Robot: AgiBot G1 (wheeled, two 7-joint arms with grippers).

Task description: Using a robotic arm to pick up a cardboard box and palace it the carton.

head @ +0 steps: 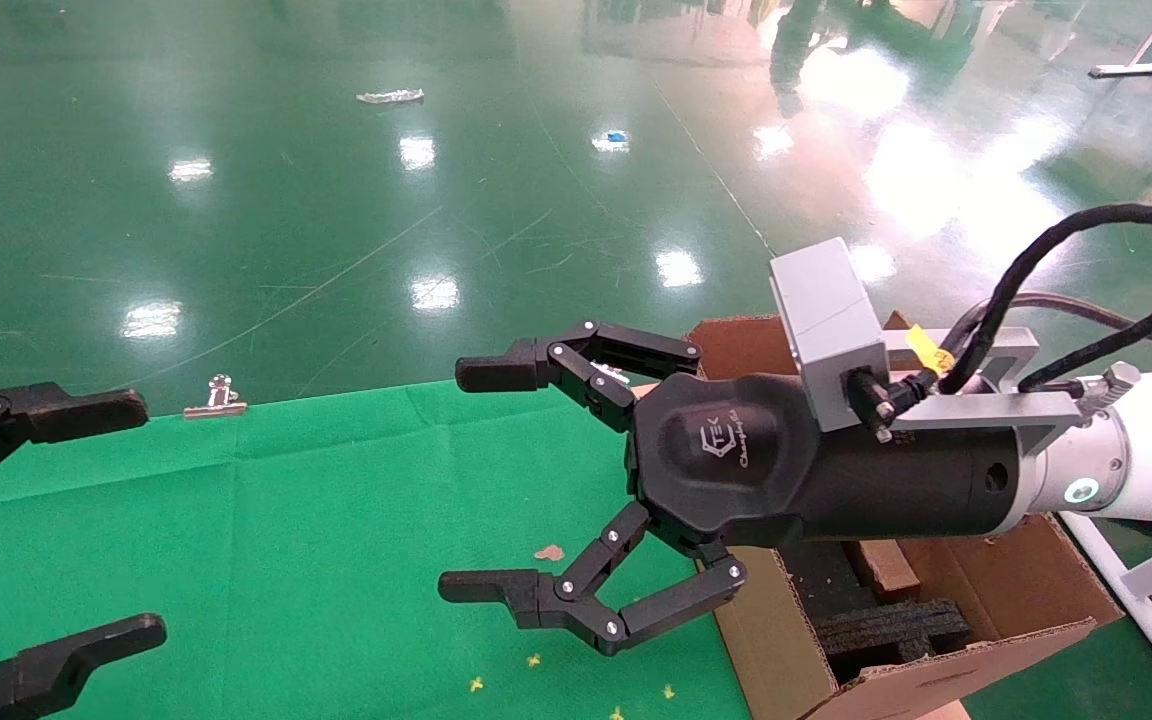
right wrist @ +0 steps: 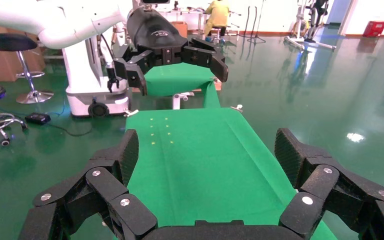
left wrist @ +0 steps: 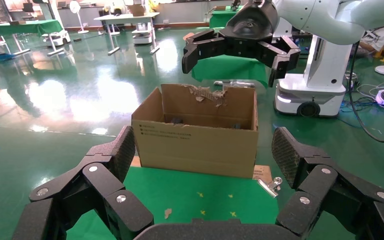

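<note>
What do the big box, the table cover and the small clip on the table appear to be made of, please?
Box: brown corrugated cardboard, matte, with ragged torn flaps.
Table cover: green cloth, probably felt-like, matte and creased along fold lines.
Clip: apparently shiny metal, glinting silver.

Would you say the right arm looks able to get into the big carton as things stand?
Probably yes: the right end effector hangs open beside the carton, whose top is open. Black foam fills part of the inside.

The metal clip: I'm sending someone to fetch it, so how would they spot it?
Start at the green table cloth. At its far edge, left of the carton, lies the metal clip. It is not the only shiny silver item there.
</note>
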